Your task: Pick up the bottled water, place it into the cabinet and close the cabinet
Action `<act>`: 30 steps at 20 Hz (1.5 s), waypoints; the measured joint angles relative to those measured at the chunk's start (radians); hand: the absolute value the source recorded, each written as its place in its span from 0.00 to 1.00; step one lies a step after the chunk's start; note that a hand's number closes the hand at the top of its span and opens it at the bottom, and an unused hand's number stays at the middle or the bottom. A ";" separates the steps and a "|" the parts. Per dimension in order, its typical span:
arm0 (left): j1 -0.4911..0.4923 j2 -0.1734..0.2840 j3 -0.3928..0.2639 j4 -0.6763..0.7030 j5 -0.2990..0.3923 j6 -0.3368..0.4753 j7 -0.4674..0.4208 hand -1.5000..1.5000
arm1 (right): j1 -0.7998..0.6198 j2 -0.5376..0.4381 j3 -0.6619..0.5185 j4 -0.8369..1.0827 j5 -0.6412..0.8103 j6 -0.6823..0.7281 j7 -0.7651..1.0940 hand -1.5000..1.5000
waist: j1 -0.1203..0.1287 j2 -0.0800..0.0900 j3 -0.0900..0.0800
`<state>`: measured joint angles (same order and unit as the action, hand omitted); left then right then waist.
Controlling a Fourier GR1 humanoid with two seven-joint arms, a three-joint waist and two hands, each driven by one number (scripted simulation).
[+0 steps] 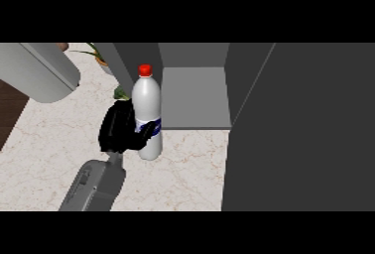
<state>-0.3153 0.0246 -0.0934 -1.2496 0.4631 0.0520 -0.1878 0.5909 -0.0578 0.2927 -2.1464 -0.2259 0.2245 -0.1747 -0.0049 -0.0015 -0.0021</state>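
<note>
The bottled water [147,99] is white with a red cap and a blue label and stands upright over the marble counter [44,149], just in front of the cabinet's left edge. My left hand [121,130] comes in from the lower left and is curled round the bottle's lower half, with the thumb [147,130] across the label. I cannot tell whether the bottle's base touches the counter. The cabinet [194,96] is open and shows a pale grey shelf. Its dark door [300,129] swings out to the right. My right hand is out of view.
A big pale grey rounded body [40,72] hangs over the upper left corner. A potted plant [99,55] stands behind the hand, and one leaf [121,92] shows just above it. The counter's edge and dark floor [9,114] lie at the far left.
</note>
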 measured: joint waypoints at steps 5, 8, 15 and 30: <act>-0.018 0.027 -0.028 0.005 -0.035 0.129 0.005 1.00 | 0.001 -0.003 0.012 0.012 0.004 0.006 -0.009 0.00 | 0.001 0.000 -0.003; -0.023 0.033 -0.048 0.004 -0.079 0.186 0.004 1.00 | -0.017 -0.008 -0.006 0.017 -0.011 0.009 -0.004 0.00 | -0.001 -0.001 -0.002; -0.030 0.051 -0.079 0.000 -0.171 0.327 0.033 1.00 | -0.040 -0.010 -0.004 0.029 -0.023 0.015 0.008 0.00 | -0.016 -0.004 0.000; -0.014 0.091 -0.151 -0.031 -0.331 0.565 0.102 1.00 | -0.080 -0.018 0.004 0.061 -0.037 0.039 0.013 0.00 | -0.063 -0.005 0.005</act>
<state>-0.3293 0.1161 -0.2443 -1.2801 0.1322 0.6167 -0.0856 0.5106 -0.0755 0.2968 -2.0854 -0.2631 0.2638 -0.1621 -0.0682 -0.0067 0.0027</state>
